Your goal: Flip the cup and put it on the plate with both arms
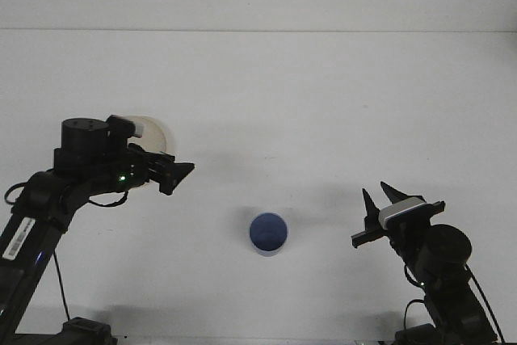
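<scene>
Small round blue plastic cup (268, 233) stands on white table (323, 103), centre-front, w/ nothing touching it. Left gripper (179, 172) reaches right, above-left of cup, arm covering most of round cream plate (153, 130); can't tell its fingers. Right gripper (380, 200) near cup's right, fingers spread apart, empty.

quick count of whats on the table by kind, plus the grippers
cup: 1 (blue)
plate: 1 (cream, partly hidden behind the left arm)
grippers: 2, the left gripper and the right gripper
total: 4
</scene>
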### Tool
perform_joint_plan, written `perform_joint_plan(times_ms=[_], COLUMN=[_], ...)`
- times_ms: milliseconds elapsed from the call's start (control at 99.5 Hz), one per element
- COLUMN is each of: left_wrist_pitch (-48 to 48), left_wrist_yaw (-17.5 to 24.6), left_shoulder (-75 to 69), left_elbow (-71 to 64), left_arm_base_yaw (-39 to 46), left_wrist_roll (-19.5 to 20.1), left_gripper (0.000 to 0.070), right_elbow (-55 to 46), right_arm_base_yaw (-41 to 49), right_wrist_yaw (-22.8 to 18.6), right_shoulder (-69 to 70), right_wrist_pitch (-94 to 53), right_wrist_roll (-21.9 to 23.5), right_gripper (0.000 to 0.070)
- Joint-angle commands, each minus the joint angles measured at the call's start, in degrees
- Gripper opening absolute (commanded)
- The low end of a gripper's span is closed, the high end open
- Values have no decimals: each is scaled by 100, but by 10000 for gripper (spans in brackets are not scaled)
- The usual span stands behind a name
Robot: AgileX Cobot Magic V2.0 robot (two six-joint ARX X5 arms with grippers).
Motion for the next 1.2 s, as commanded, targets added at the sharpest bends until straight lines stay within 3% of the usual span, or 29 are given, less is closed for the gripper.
perform_joint_plan(times_ms=[0,422,543,734,1056,1186], left_wrist_pitch=[-258,-525,-400,-197,160,251], left_wrist_yaw=[50,-341,-365,-868,-977,-1320], left_shoulder=[291,1475,1749,2079,2529,2728], left_elbow=[236,343,343,343,343,343], left_arm_base_yaw=[-219,-2006,-2352,-2684,-3067,-3206], left_wrist_roll=[295,374,374,328,282,258], left_gripper=[428,429,519,515,501,480], right_elbow=[35,35,35,35,35,35], right_arm_base_yaw=[9,9,9,9,9,9], right_wrist_yaw=[-24,-37,-46,-46,-46,-44], right_shoulder=[11,15,15,15,15,15], right_wrist_pitch=[111,168,168,168,168,168], right_wrist_roll=[79,125,149,168,170,170], right_gripper=[266,266,266,266,266,266])
